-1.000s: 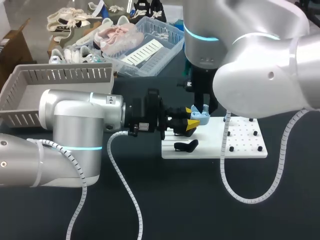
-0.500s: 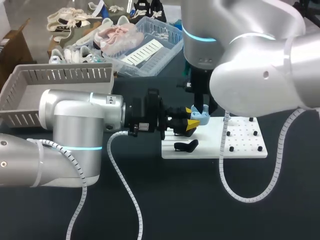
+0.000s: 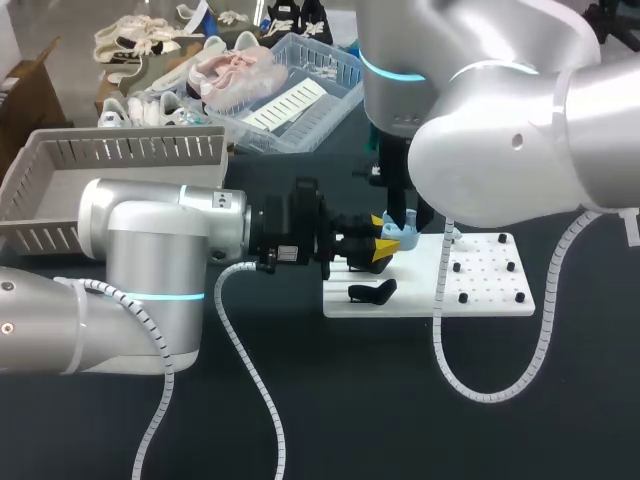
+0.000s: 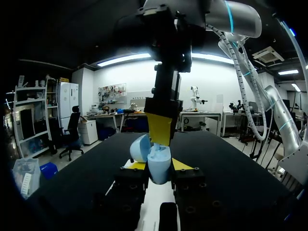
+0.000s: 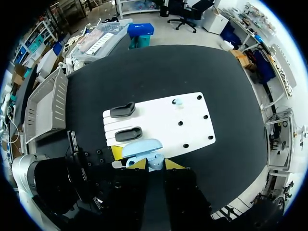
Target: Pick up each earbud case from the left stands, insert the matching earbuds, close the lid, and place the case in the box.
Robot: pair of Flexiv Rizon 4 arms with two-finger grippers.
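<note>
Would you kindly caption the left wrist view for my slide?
Left gripper clamps the open blue earbud case; the right gripper hangs over it.

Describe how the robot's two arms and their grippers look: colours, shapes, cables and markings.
The left arm and right arm are thick, rounded silver-grey tubes, each with a glowing cyan ring at a joint. A white ribbed cable loops loosely off each. The left gripper and right gripper are black and blocky, dotted with screw holes, with two fingers ending in bright yellow tips.

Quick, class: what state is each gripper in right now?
Left gripper: closed on the light blue earbud case.
Right gripper: above the case, open or closed cannot be told.
</note>
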